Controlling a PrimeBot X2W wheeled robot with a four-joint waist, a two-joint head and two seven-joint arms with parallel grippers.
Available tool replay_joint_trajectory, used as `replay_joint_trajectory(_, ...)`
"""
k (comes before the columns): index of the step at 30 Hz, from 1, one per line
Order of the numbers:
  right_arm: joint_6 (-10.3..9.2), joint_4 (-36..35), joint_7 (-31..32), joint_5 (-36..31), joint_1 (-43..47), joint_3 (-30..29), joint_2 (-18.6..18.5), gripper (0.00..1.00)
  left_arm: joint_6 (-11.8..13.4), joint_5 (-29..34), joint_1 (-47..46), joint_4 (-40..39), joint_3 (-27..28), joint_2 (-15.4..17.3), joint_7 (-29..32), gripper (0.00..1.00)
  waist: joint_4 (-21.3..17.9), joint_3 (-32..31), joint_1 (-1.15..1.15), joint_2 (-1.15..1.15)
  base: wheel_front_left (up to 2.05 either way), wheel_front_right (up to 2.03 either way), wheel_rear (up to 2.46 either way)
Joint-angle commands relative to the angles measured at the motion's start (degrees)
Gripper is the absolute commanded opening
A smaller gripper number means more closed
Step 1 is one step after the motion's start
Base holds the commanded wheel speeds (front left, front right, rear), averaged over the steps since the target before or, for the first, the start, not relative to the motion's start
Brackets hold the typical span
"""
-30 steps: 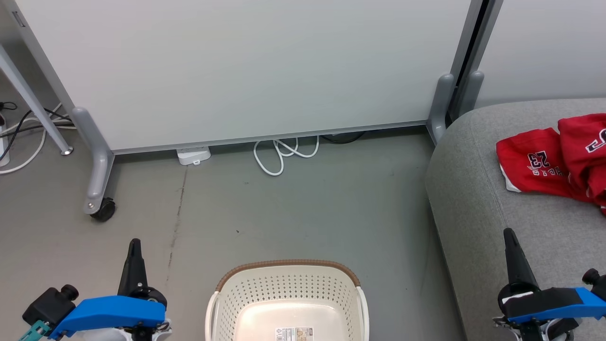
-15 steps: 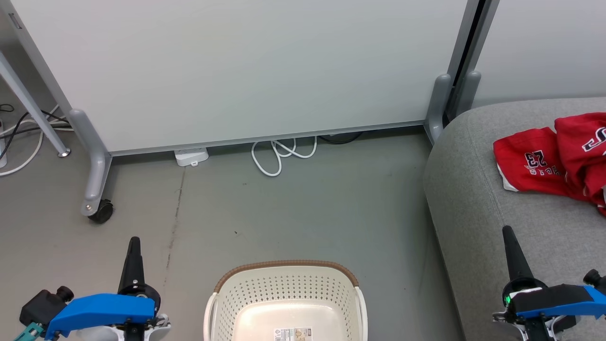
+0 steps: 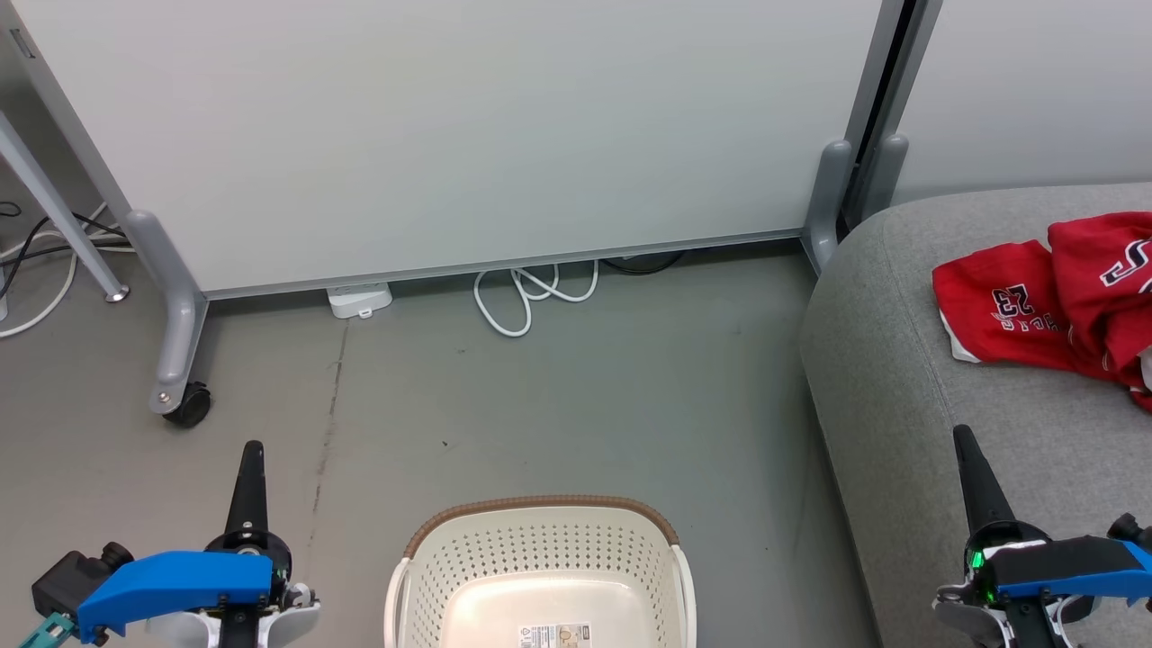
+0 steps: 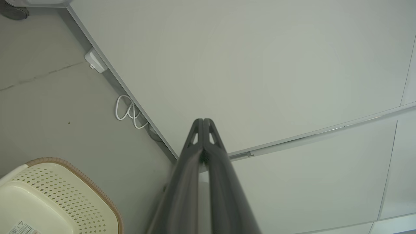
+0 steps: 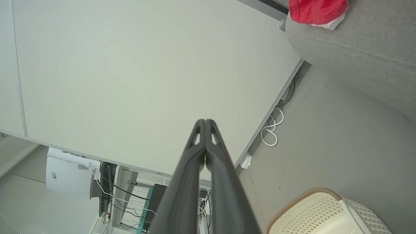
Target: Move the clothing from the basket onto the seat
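While both arms sit low at the bottom corners of the head view, I've got the left gripper (image 3: 251,453) over the grey floor (image 3: 576,396), left of the basket (image 3: 540,505). Its jaws are clenched flat together with nothing between them, and the left wrist view shows the same pressed-shut tips. Right gripper (image 3: 963,439) same deal: jaws clenched, nothing held, tip over the front part of the seat (image 3: 900,387).

Clothing (image 3: 1012,306) lies on the seat near the right edge of the head view, apart from the right gripper. The "23" piece is on the left, touching the piece with black-and-white lettering, which the frame edge cuts off.

Basket stands upright on the floor at bottom centre, between the two grippers and just left of the seat. Its smooth bottom shows, with a paper label (image 3: 558,635) on it.

Behind it is a white partition panel (image 3: 468,135) on grey legs, with a caster (image 3: 187,407) at the left one. A looped white cable (image 3: 526,301) and a white power strip (image 3: 360,300) lie at the panel's base. The right wrist view catches a red corner of the clothing on the seat at top right and the basket rim at bottom right.
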Motion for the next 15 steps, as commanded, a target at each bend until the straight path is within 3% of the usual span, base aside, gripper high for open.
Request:
replay_joint_trajectory(1, 0.03, -0.4, 0.63, 1.99, -1.35, -0.16, -0.28, 0.0, -0.4, -1.88, -1.42, -0.29, 0.29, 0.03, 0.5, 0.0, -0.06, -0.01, 0.0, 0.0, 0.0, 0.0, 0.0)
replay_joint_trajectory(15, 0.03, -0.3, 2.29, 8.74, -1.53, -0.22, -0.29, 0.0, -0.78, -8.59, -1.87, -0.16, 0.95, 0.0, 2.15, 0.0, -0.4, -0.1, 0.0, 0.0, 0.0, 0.0, 0.0)
